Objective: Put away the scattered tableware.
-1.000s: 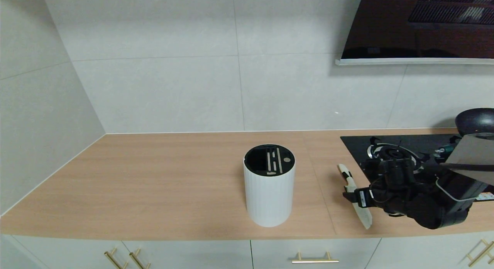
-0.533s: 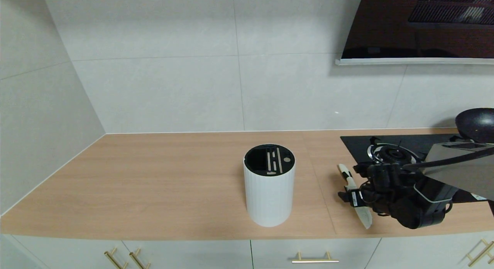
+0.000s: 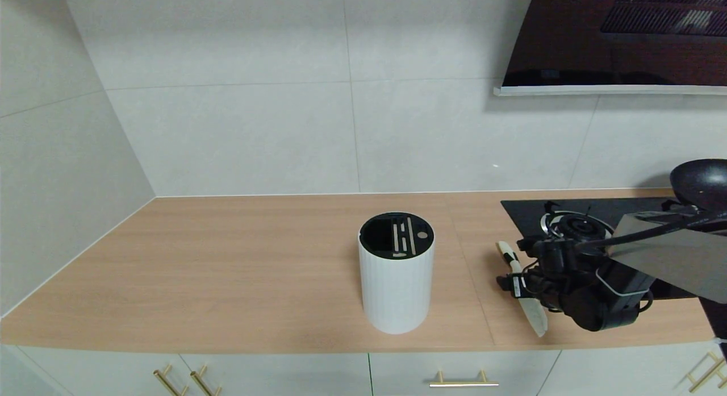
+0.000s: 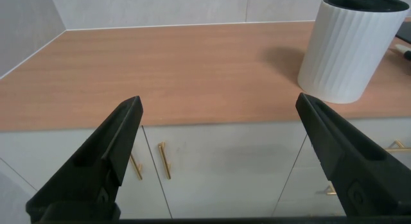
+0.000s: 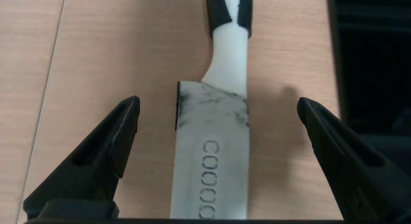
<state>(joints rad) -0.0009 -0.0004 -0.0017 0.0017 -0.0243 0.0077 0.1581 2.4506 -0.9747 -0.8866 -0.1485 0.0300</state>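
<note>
A knife (image 3: 527, 296) with a white blade and a black-and-white handle lies flat on the wooden counter (image 3: 238, 271), right of the holder. My right gripper (image 3: 514, 266) hovers low over it, open. In the right wrist view the blade (image 5: 215, 153) lies between the two spread fingers (image 5: 122, 134) of the right gripper (image 5: 217, 115), near where blade meets handle. A white ribbed cylindrical holder (image 3: 396, 282) with a black slotted top stands mid-counter. My left gripper (image 4: 217, 105) is open in front of the counter's edge, with the holder (image 4: 350, 47) farther off.
A black gas hob (image 3: 573, 214) with a burner sits just right of the knife, and a dark pot (image 3: 700, 183) stands at its far right. A range hood (image 3: 613, 38) hangs above. Cabinet doors with brass handles (image 3: 463, 380) run below the counter.
My right gripper has slid a little back and to the left along the knife, towards its handle. Knife and holder have stayed put.
</note>
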